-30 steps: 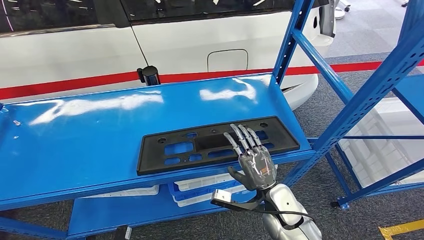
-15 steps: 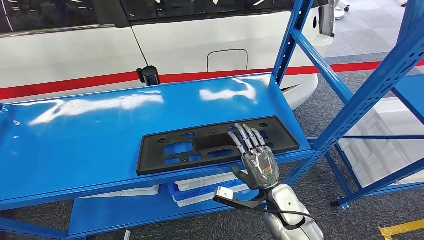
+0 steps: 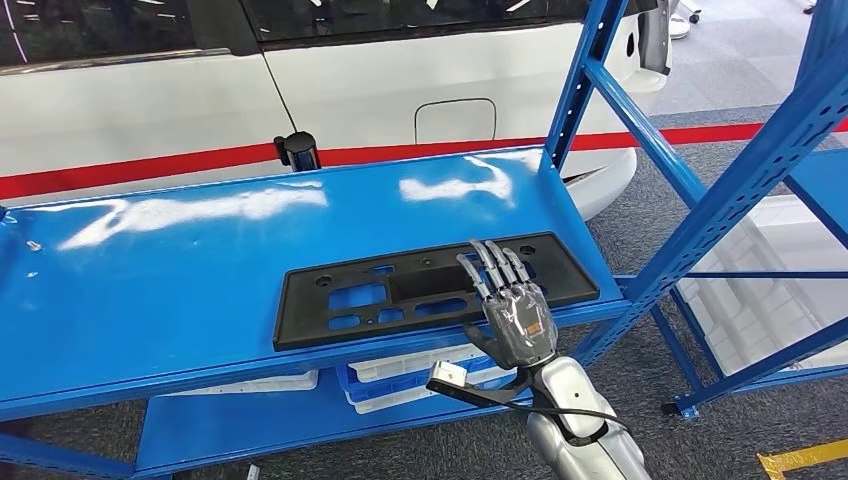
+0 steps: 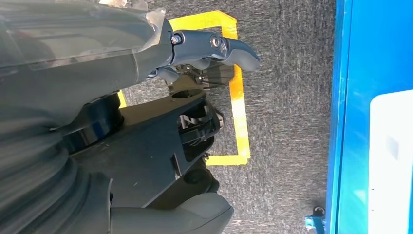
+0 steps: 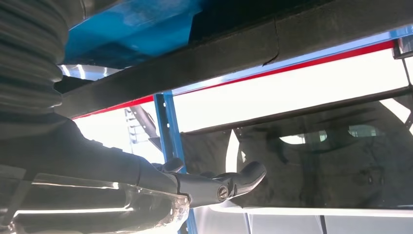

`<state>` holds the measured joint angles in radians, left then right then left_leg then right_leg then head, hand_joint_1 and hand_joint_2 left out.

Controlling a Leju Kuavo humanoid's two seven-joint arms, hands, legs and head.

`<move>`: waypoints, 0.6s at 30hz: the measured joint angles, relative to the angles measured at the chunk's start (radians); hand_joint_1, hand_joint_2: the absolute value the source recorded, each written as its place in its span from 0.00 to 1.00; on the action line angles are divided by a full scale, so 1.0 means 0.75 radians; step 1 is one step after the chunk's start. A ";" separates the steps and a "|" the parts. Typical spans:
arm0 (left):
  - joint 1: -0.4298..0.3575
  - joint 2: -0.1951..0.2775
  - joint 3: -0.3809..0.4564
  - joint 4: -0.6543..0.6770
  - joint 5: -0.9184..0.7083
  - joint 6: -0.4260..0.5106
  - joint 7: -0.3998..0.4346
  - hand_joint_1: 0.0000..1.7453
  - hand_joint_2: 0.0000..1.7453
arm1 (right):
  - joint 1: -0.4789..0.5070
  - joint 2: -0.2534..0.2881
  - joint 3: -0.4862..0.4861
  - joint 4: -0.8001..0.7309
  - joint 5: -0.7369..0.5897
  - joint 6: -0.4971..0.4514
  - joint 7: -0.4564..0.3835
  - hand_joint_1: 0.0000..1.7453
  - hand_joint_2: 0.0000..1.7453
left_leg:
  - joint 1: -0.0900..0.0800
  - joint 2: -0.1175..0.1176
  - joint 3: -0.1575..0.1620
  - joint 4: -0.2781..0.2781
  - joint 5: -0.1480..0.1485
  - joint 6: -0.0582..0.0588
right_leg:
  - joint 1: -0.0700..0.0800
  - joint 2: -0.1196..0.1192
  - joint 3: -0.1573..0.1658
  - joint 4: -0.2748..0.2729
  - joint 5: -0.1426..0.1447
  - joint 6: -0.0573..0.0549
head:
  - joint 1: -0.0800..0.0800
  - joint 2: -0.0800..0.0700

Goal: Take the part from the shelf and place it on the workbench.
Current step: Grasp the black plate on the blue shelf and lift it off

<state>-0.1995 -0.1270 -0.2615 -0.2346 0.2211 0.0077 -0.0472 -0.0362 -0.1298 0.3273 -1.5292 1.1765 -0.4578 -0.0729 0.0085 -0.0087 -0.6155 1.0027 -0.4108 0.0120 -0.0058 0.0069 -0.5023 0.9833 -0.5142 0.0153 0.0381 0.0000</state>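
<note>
Right hand: raised on its silver arm at the near edge of the blue shelf, palm down; fingers stretched flat and close together over the near right portion of the part, thumb in front of the shelf edge; whether they actually clamp the part cannot be told. Part: long black plastic plate with rectangular cut-outs, lying flat on the shelf surface near its front edge, directly beneath the fingertips and running mostly to their left. White bins: on the lower shelf level, below and just left of the hand. Left hand: hanging above grey carpet with yellow floor tape; grey thumb extended, nothing visible in the hand, the lie of the other fingers not discernible. Blue upright: shelf post beyond and to the right of the fingers. White vehicle: with red stripe and fuel flap, beyond the shelf, farthest from the fingers.
</note>
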 joint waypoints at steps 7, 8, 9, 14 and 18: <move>0.000 -0.001 0.000 0.000 -0.008 0.001 0.014 0.00 1.00 | -0.009 0.000 -0.001 0.004 0.000 0.003 0.002 0.00 1.00 | 0.000 0.000 0.000 0.000 0.000 0.000 | 0.000 0.000 0.000 0.000 0.000 0.000 | 0.000 0.000; 0.000 -0.001 0.000 0.000 -0.009 0.001 0.016 0.00 1.00 | -0.010 0.000 -0.001 0.005 -0.001 0.004 0.002 0.00 1.00 | 0.000 0.000 0.000 0.000 0.000 0.000 | 0.000 0.000 0.000 0.000 0.000 0.000 | 0.000 0.000; -0.001 -0.003 0.000 0.000 -0.011 0.001 0.020 0.00 1.00 | -0.019 0.000 -0.001 0.013 -0.002 0.004 0.003 0.00 1.00 | 0.000 0.000 0.000 0.000 0.000 0.000 | 0.000 0.000 0.000 0.000 0.000 0.000 | 0.000 0.000; 0.001 -0.006 0.000 0.000 -0.021 -0.012 0.020 0.00 1.00 | -0.061 0.000 -0.007 0.066 -0.008 0.002 0.004 0.00 1.00 | 0.000 0.000 0.000 0.000 0.000 0.000 | 0.000 0.000 0.000 0.000 0.000 0.000 | 0.000 0.000; 0.001 -0.006 0.000 0.000 -0.024 -0.014 0.019 0.00 1.00 | -0.085 0.000 -0.007 0.090 -0.007 -0.002 0.004 0.00 1.00 | 0.000 0.000 0.000 0.000 0.000 0.000 | 0.000 0.000 0.001 0.000 0.000 0.000 | 0.000 0.000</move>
<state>-0.1985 -0.1315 -0.2617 -0.2346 0.2030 -0.0030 -0.0329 -0.0999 -0.1300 0.3220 -1.4616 1.1714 -0.4595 -0.0699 0.0085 -0.0086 -0.6154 1.0028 -0.4107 0.0120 -0.0058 0.0070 -0.5017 0.9833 -0.5141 0.0153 0.0381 0.0000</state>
